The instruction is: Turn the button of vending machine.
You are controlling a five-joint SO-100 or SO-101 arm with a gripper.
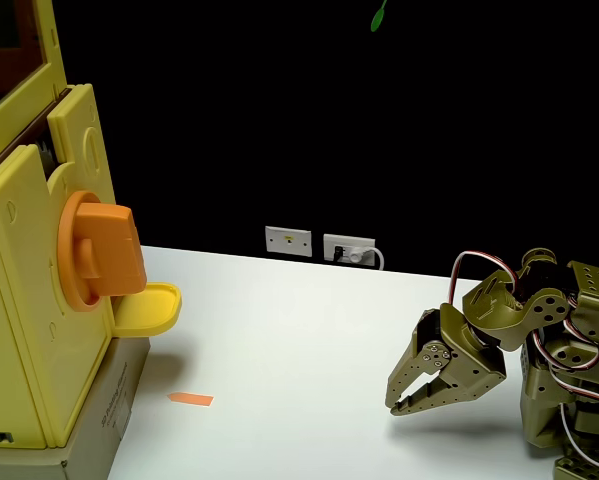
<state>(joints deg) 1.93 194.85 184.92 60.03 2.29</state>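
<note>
One pincer [403, 394] (shut), no legible labels.

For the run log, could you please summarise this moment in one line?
olive-green two-finger gripper: shut, near table, holding nothing | large orange plastic knob: untouched, far left of gripper | pale-yellow plastic vending machine: upright

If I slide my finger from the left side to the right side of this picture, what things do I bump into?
In the fixed view: vending machine → button → yellow tray → small orange tag on the table → wall sockets → gripper → the rest of the robot arm.
</note>
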